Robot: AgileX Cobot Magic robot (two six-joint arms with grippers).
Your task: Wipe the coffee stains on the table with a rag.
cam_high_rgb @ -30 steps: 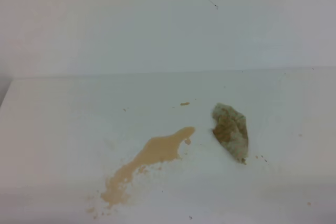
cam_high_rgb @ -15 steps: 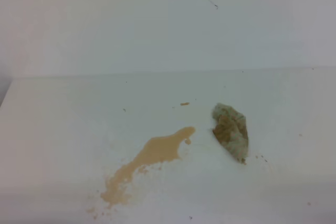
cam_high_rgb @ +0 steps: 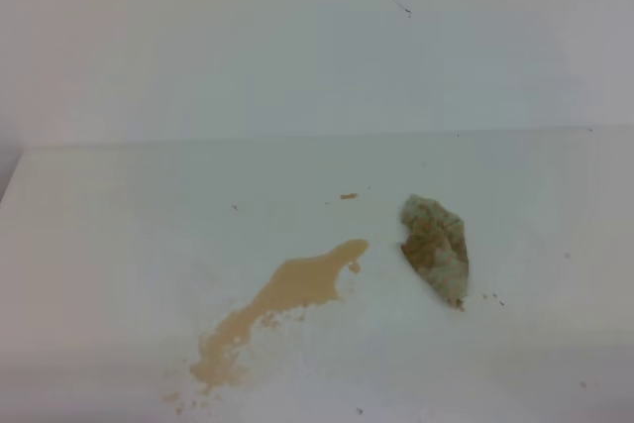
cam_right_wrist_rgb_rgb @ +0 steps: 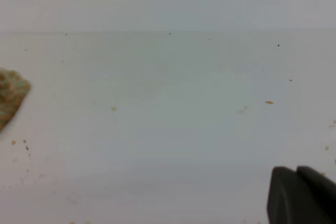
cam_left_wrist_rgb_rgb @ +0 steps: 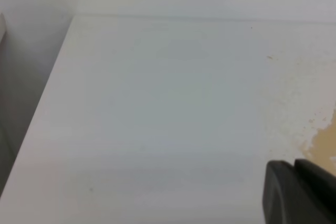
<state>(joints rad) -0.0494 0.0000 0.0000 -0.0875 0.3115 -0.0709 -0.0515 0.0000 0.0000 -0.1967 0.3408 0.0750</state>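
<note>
The coffee stains [cam_high_rgb: 292,286] form a long tan splotch running from the table's middle toward the front left, with small specks around it. The rag [cam_high_rgb: 436,248], a lumpy pale wad with brown blotches, lies just right of the stain's upper end, apart from it. Neither gripper shows in the exterior high view. In the left wrist view, my left gripper [cam_left_wrist_rgb_rgb: 294,165] sits at the lower right corner with its dark fingers pressed together, near the stain's edge [cam_left_wrist_rgb_rgb: 324,141]. My right gripper [cam_right_wrist_rgb_rgb: 297,170] looks the same, shut and empty, well right of the rag [cam_right_wrist_rgb_rgb: 9,97].
The white table [cam_high_rgb: 119,245] meets a white wall [cam_high_rgb: 297,37] at the back. Its left edge [cam_left_wrist_rgb_rgb: 50,93] drops off beside the left gripper's view. A small tan fleck [cam_high_rgb: 349,196] lies behind the stain, and tiny crumbs [cam_right_wrist_rgb_rgb: 269,102] dot the right side.
</note>
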